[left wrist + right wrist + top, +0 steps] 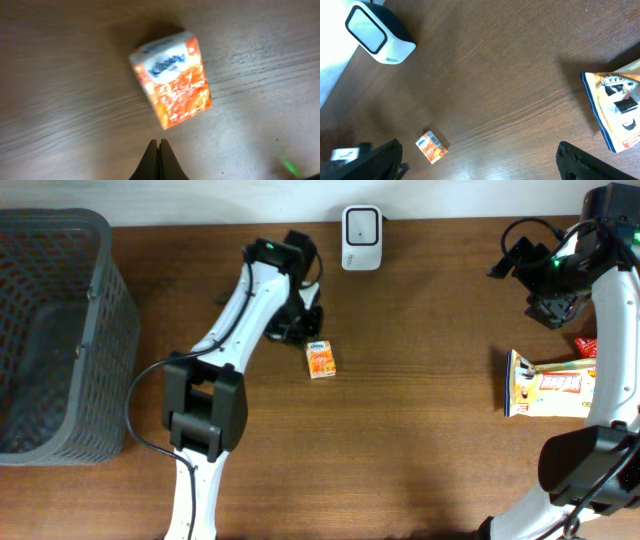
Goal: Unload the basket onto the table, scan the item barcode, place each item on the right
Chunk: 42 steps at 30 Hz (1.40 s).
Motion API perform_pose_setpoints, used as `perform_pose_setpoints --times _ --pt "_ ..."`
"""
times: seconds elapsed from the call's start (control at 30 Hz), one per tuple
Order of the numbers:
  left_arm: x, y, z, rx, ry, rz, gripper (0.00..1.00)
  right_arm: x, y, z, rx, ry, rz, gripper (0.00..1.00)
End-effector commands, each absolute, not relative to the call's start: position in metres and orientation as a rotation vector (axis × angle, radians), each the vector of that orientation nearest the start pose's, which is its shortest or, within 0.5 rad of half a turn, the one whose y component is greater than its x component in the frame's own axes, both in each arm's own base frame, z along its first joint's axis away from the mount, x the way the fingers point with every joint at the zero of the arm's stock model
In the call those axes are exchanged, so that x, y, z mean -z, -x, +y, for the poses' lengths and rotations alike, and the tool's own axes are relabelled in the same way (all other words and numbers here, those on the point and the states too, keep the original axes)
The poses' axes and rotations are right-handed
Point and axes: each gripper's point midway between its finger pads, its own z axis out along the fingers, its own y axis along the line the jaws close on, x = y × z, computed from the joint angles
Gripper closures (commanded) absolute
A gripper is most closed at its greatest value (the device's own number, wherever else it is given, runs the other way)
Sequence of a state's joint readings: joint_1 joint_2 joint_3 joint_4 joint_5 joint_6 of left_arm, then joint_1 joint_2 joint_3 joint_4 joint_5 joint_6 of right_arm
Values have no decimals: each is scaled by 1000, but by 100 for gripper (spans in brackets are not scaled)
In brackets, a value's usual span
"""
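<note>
The small orange and white tissue pack (320,359) lay flat on the brown wooden tabletop (420,430), a little left of centre, with its printed face up and its long side slightly askew. The left gripper (160,147) was closed, its two dark fingers pressed together with no gap and nothing between them. In the blurred left wrist view the joined tips stood just beside the pack's nearest corner, with a thin strip of wood showing between tip and pack, so the pack was not held. From overhead, the left arm reached in from the near edge, and its gripper sat just up and left of the pack. The white scanner (361,225), with its dark rounded window, stood at the far edge of the tabletop, apart from the pack and up and to the right of it. The right gripper (479,147) had its jaws spread wide and empty, raised over the right side of the tabletop. A flat snack packet (550,383) lay near it, partly under the right arm, and a small red wrapper (587,345) lay just beside that arm. A grey mesh basket (50,330) stood at the left edge.
</note>
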<state>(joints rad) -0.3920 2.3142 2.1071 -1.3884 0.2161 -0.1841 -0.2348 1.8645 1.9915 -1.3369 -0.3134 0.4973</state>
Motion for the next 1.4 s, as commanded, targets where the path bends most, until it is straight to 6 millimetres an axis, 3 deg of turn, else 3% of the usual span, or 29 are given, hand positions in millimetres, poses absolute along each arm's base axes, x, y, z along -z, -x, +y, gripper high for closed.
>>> perform_pose_setpoints --times 0.0,0.47,0.63,0.83,1.03,1.13,1.37 --pt "-54 -379 -216 400 -317 3248 100 -239 -417 -42 -514 -903 2621 2" --pt "-12 -384 -213 367 -226 3221 100 -239 -417 -42 -514 -903 2621 2" --pt "2 -393 -187 115 -162 3189 100 -239 -417 -42 -514 -903 2621 2" --pt "2 -406 -155 -183 -75 3118 100 -239 -417 -42 -514 -903 2621 2" --pt "2 -407 -153 -200 -29 3111 100 -239 -417 -42 -514 -903 2621 2" --pt "-7 -409 -158 -154 -28 3104 100 -239 -417 -42 -514 -903 2621 2" --pt "-68 -425 -174 8 -20 2982 100 -239 -417 -42 -514 -903 2622 2"
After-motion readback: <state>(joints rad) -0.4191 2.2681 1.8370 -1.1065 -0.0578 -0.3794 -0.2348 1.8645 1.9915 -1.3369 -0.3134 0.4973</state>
